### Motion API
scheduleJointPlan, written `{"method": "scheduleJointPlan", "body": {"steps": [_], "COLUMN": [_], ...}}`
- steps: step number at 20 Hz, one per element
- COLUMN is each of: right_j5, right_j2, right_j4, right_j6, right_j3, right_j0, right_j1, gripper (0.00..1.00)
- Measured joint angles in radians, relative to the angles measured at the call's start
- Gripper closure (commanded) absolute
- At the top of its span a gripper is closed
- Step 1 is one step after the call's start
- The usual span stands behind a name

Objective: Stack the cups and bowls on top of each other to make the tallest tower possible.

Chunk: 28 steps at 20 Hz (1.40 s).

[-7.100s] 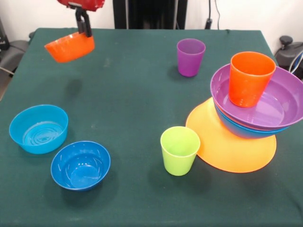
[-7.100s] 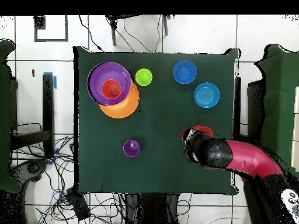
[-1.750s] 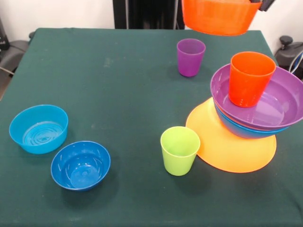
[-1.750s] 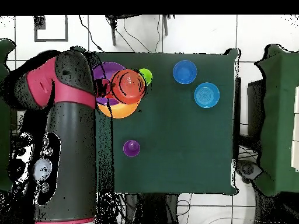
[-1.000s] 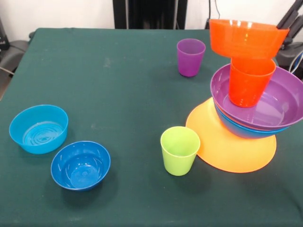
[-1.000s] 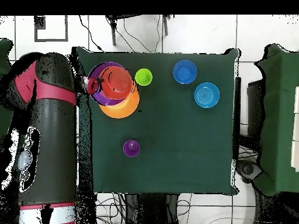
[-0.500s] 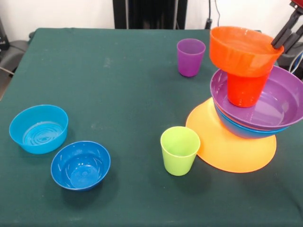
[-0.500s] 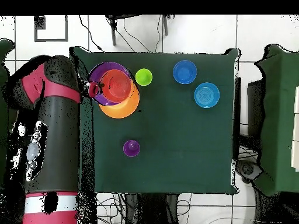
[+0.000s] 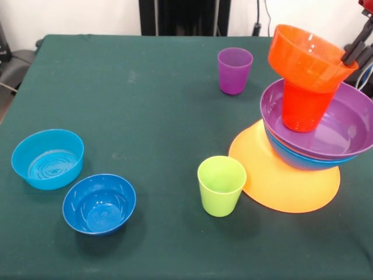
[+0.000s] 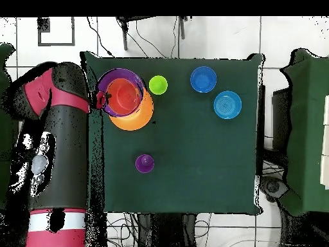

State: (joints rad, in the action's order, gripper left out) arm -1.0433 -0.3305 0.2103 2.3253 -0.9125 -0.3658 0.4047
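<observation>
The tower stands at the right: an upturned orange-yellow bowl [image 9: 280, 186] at the base, a blue bowl [image 9: 291, 158] on it, a purple bowl [image 9: 347, 131] in that, and an orange cup [image 9: 303, 111] upright inside. The small orange bowl [image 9: 306, 55] sits tilted on the orange cup. My gripper [image 9: 351, 57] is shut on its right rim, and it also shows in the overhead view [image 10: 103, 98]. A purple cup [image 9: 235, 70] and a lime green cup [image 9: 221, 185] stand loose nearby. The yellow cup is out of view.
A light blue bowl [image 9: 48, 158] and a dark blue bowl [image 9: 99, 203] sit at the front left. In the overhead view the arm [image 10: 58, 154] runs along the table's left edge, beside the tower [image 10: 124, 94].
The orange bowl came down from high above onto the orange cup. It now tilts more steeply, with its gripped right rim lower, and has shifted slightly right.
</observation>
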Motion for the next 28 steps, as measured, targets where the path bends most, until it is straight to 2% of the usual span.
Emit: {"method": "scheduleJointPlan", "body": {"steps": [13,28], "right_j5": [0.0,0.004], "right_j2": [0.0,0.0], "right_j4": [-0.095,-0.154], "right_j6": [0.0,0.0], "right_j3": [0.0,0.0], "right_j0": [0.0,0.012], "right_j1": [0.01,0.039], "gripper": [1.0,1.0]}}
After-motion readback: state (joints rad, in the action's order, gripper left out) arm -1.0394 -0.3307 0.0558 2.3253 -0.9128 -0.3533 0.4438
